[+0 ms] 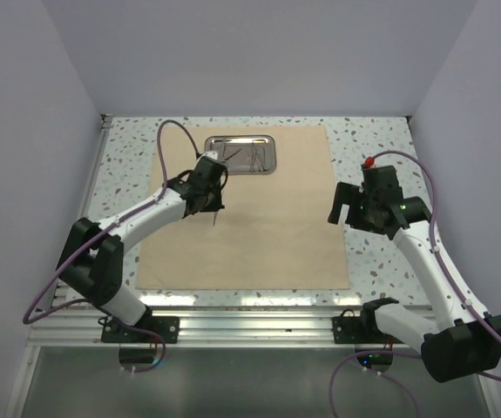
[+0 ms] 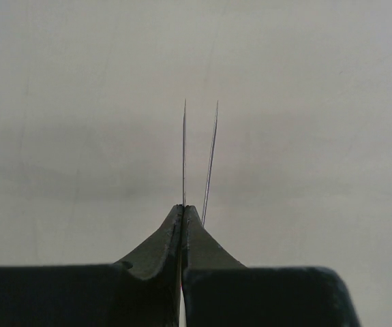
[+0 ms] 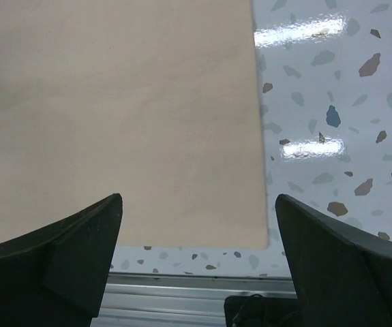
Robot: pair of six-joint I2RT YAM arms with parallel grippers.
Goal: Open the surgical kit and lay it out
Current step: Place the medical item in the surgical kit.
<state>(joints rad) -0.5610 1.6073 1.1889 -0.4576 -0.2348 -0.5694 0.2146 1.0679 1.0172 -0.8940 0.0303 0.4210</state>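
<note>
The beige cloth wrap (image 1: 259, 226) lies spread flat on the table. The steel tray (image 1: 241, 154) sits at its far edge with thin silver instruments (image 1: 254, 157) in it. My left gripper (image 1: 210, 207) hovers over the cloth just in front of the tray. In the left wrist view it (image 2: 184, 208) is shut on thin silver tweezers (image 2: 184, 157), whose two prongs stick out ahead over the cloth (image 2: 305, 102). My right gripper (image 1: 344, 213) is open and empty over the cloth's right edge. In the right wrist view it (image 3: 199, 197) shows above the cloth's near right corner (image 3: 134, 122).
The speckled tabletop (image 1: 381, 148) borders the cloth on all sides. An aluminium rail (image 1: 250, 322) runs along the near edge and also shows in the right wrist view (image 3: 182, 293). Pale walls close in the left, right and back.
</note>
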